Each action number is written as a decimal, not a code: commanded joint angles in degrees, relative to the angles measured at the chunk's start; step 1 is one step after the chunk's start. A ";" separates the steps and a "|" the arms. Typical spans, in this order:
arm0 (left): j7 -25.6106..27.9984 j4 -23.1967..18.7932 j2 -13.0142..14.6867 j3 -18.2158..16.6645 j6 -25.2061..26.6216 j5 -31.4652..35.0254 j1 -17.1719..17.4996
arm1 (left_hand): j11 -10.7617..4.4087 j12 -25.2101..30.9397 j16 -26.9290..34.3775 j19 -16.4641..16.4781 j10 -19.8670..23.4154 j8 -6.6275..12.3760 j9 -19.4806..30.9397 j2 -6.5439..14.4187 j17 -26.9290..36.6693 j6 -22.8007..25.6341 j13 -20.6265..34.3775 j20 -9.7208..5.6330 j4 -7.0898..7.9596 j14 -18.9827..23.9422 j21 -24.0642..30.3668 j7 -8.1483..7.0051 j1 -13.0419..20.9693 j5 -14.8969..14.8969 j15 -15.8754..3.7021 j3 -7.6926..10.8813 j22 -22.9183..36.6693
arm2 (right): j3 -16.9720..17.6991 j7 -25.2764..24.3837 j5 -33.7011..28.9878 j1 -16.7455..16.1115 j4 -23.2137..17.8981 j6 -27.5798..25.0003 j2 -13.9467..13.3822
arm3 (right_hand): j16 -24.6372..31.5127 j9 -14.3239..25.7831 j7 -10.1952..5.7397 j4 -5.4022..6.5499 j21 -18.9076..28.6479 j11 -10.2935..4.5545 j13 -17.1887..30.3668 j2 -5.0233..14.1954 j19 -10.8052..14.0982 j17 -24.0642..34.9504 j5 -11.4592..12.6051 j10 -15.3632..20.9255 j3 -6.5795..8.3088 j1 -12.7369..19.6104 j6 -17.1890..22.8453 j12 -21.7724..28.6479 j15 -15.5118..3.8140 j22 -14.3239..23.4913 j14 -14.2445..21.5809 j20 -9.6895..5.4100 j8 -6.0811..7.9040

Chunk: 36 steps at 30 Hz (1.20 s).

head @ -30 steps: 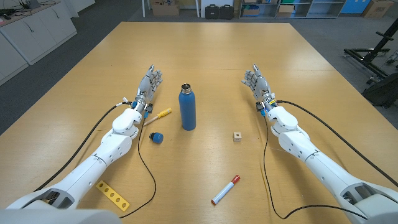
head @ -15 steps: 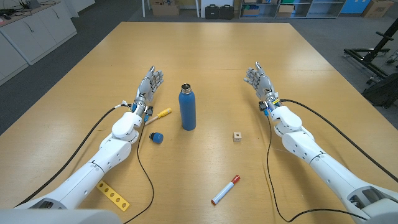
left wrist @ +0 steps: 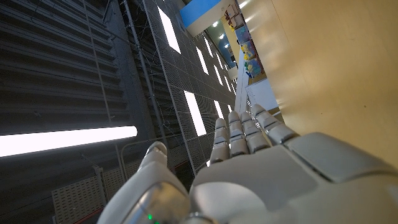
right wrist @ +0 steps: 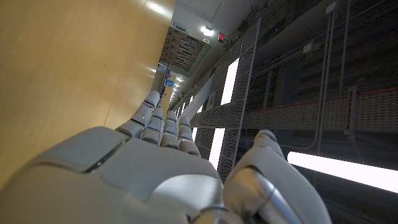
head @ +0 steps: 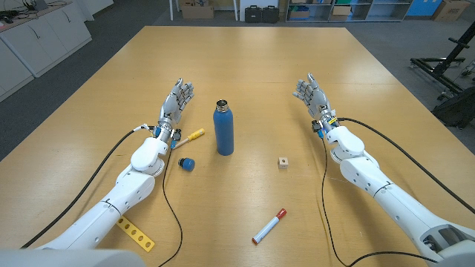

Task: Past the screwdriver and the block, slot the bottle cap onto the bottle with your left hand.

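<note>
While your left hand [head: 177, 99] hangs released beyond the blue bottle cap [head: 188, 164], draw back and grasp that cap left of the bottle [head: 223, 129].

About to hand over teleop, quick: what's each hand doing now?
Left hand: open, holding nothing.
Right hand: open, holding nothing.

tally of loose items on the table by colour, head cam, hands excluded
Blue: 2, the bottle and the bottle cap
Yellow: 2, the screwdriver, yellow handle, and the perforated strip
White with red cap: 1, the marker
Light wood: 1, the block
Total: 6
</note>
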 commanded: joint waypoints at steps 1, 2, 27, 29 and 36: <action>1.05 -3.50 1.59 -0.78 -0.20 2.04 3.01 | 0.09 0.29 0.11 0.42 0.52 0.25 0.18 -0.01 0.09 0.52 0.02 -0.99 -0.57 0.29 0.05 0.18 0.73 -0.06 0.06 0.13 0.08 | -0.30 -1.03 -0.73 0.40 0.63 0.71 0.83 | 0.31 0.15 1.28 -0.23 -0.18 -0.05 0.25 0.43 0.38 0.00 -0.17 0.61 0.31 0.46 0.33 0.27 -0.07 0.29 0.39 -0.01 0.23; 1.20 -3.65 1.61 -0.83 -0.42 2.30 3.29 | 0.08 0.28 0.11 0.42 0.52 0.25 0.18 0.00 0.09 0.53 0.02 -0.98 -0.59 0.32 0.04 0.20 0.75 -0.07 0.09 0.14 0.08 | -0.27 -1.02 -0.73 0.35 0.55 0.71 0.76 | 0.31 0.15 1.27 -0.24 -0.18 -0.01 0.25 0.44 0.40 -0.01 -0.18 0.63 0.32 0.47 0.34 0.28 -0.06 0.29 0.41 0.02 0.22; 3.40 -5.69 0.34 -2.19 -6.32 5.48 10.25 | -0.25 0.24 -0.06 0.94 1.41 0.25 0.23 0.54 0.09 1.38 -0.20 -0.54 -1.39 1.17 -0.19 -0.05 1.40 -0.18 -0.19 0.70 0.10 | -0.77 -0.56 -0.51 0.80 0.97 0.14 1.16 | 0.26 0.17 1.29 -0.40 -0.54 -0.01 0.27 0.78 0.41 -0.14 -0.28 0.72 0.40 0.63 0.66 0.16 -0.04 0.31 0.61 0.22 0.07; 3.76 -6.29 0.40 -2.38 -6.35 5.86 10.89 | -0.25 0.25 -0.10 0.97 1.50 0.25 0.23 0.61 0.08 1.43 -0.21 -0.51 -1.45 1.18 -0.21 -0.08 1.47 -0.18 -0.20 0.77 0.10 | -0.83 -0.46 -0.58 0.87 1.00 0.16 1.14 | 0.25 0.17 1.25 -0.41 -0.56 0.02 0.27 0.80 0.42 -0.15 -0.29 0.77 0.40 0.64 0.69 0.18 -0.04 0.31 0.61 0.22 0.06; 4.93 -8.34 0.89 -3.13 -5.43 7.06 12.89 | -0.32 0.24 -0.16 1.03 1.65 0.25 0.24 0.80 0.08 1.56 -0.24 -0.49 -1.62 1.23 -0.25 -0.02 1.68 -0.20 -0.27 0.94 0.10 | -0.94 -0.65 -0.80 0.91 0.64 0.02 1.12 | 0.23 0.17 1.14 -0.49 -0.68 -0.05 0.28 0.91 0.48 -0.20 -0.32 0.87 0.44 0.72 0.77 0.16 -0.17 0.32 0.67 0.27 -0.01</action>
